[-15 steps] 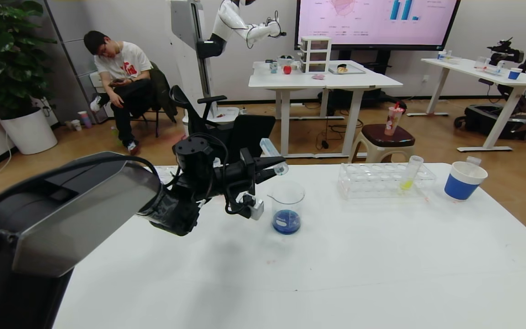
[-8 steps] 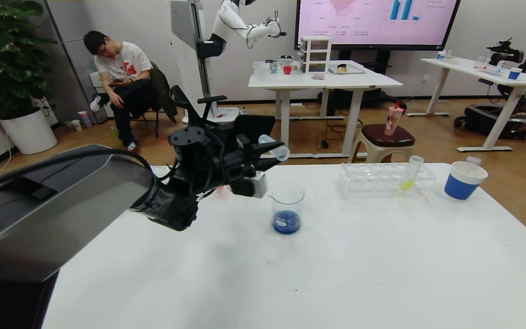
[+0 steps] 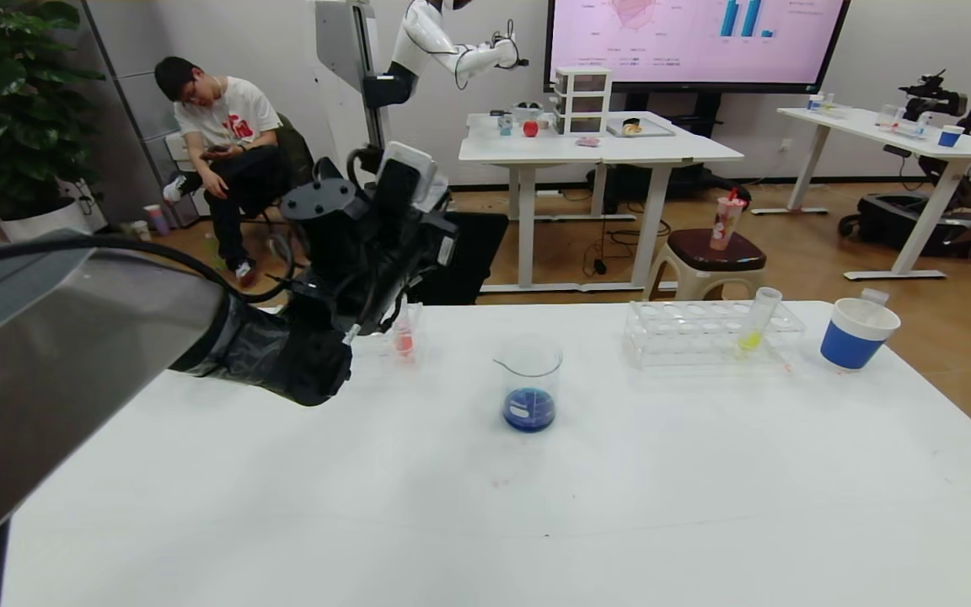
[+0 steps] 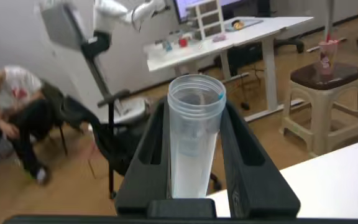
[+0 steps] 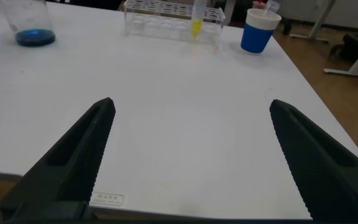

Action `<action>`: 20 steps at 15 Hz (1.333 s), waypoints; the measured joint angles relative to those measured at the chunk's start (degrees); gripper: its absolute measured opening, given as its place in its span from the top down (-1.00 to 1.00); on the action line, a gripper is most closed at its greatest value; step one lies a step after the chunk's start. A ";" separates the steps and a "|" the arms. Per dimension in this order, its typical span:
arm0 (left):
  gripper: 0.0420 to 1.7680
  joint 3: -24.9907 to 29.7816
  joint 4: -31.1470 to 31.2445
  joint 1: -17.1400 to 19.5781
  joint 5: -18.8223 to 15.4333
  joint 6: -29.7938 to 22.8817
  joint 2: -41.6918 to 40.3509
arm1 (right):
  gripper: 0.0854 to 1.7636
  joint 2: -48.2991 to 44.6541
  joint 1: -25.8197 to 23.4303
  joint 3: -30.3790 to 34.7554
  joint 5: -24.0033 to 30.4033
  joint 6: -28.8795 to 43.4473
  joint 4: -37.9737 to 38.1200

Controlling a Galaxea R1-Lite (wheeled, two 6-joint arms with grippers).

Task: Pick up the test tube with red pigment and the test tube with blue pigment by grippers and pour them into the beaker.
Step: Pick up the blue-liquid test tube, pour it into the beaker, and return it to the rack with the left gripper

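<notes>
My left gripper [image 4: 196, 107] is shut on a clear test tube [image 4: 194, 146]. The tube looks empty, with only a blue trace at its rim. In the head view this gripper [image 3: 418, 232] is raised above the table's back left, up and to the left of the beaker, and the tube is hidden behind it. The beaker [image 3: 529, 384] stands mid-table with dark blue liquid in its bottom. It also shows in the right wrist view [image 5: 30, 25]. The test tube with red pigment [image 3: 404, 341] stands in a small clear holder just below the left gripper. My right gripper [image 5: 191, 104] is open and empty, low over the table's front.
A clear tube rack [image 3: 709, 333] at the back right holds a tube with yellow liquid [image 3: 753, 322]. A blue-and-white paper cup [image 3: 856, 334] stands to the right of it. My left arm's grey cover [image 3: 72, 337] fills the left foreground. A chair stands behind the table.
My left gripper has swung up and to the left, away from above the beaker, taking the tube with it. This uncovered the red tube. The beaker has not moved.
</notes>
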 joint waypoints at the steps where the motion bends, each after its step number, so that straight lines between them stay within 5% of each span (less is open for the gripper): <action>1: 0.46 0.10 3.47 0.61 2.80 -5.79 -1.35 | -0.97 0.00 -0.01 0.00 -0.02 0.00 0.00; 3: 0.46 1.45 8.53 2.43 5.14 -15.24 -4.17 | -0.97 0.00 0.00 0.00 0.00 0.01 0.00; 9: 0.46 12.46 4.79 10.91 3.96 -20.59 -9.65 | -0.97 0.00 0.02 0.00 0.00 0.01 0.00; 17: 0.46 13.34 4.07 35.18 -15.73 -22.46 -10.23 | -0.97 0.00 0.02 0.00 0.02 0.01 -0.02; 20: 0.46 10.63 3.72 39.94 -17.19 -24.03 -6.40 | -0.97 0.00 0.02 0.00 0.00 0.01 -0.02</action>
